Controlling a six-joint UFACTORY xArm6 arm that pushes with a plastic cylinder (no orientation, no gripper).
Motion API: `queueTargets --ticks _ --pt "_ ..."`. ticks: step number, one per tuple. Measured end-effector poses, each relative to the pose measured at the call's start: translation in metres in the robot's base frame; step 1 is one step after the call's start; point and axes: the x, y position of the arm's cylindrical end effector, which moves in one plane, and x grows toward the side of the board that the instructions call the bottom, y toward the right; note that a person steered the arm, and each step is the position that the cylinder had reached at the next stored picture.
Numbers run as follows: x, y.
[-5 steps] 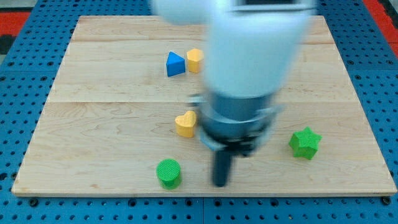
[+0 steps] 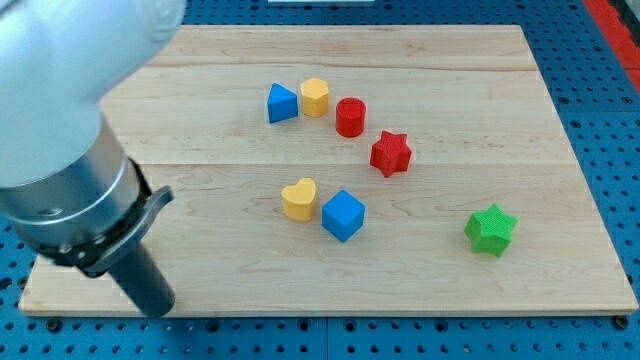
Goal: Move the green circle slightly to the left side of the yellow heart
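Shifted since the earlier frame: from the centre of the frame, over the middle blocks, to the lower left corner. Locate the arm point(image 2: 70, 150) now filling the upper left and left of the frame, out of focus. Locate my tip point(image 2: 158, 308) at the bottom edge of the board point(image 2: 500, 100), near its lower left corner, well apart from every visible block. Treat the end as a plain dark rod: no jaws to stand wide or narrow, nothing held, no visible block touched. Look for the green circle, last seen low on the board just left of the rod: not visible now, position impossible to tell. Find the yellow heart point(image 2: 298, 199) at the same spot as before, just below the frame's centre, well to the right of my tip. Find the blue cube point(image 2: 343, 215), uncovered by the arm's shift, just beside the heart at its lower right, touching or nearly so. Find the blue triangle point(image 2: 282, 103) and yellow block point(image 2: 315, 97) side by side in the upper middle, unmoved. Find the red cylinder point(image 2: 350, 117) just right of the yellow block. Find the red star point(image 2: 390, 153) below and right of that cylinder. Find the green star point(image 2: 490, 229) alone at the lower right, unmoved.
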Motion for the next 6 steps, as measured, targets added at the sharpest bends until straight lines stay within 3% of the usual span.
queueTargets --ticks 2,3,4,6 --pt "-0.014 -0.110" --pt "-0.043 -0.111" --pt "-0.047 -0.066" --pt "-0.050 -0.062"
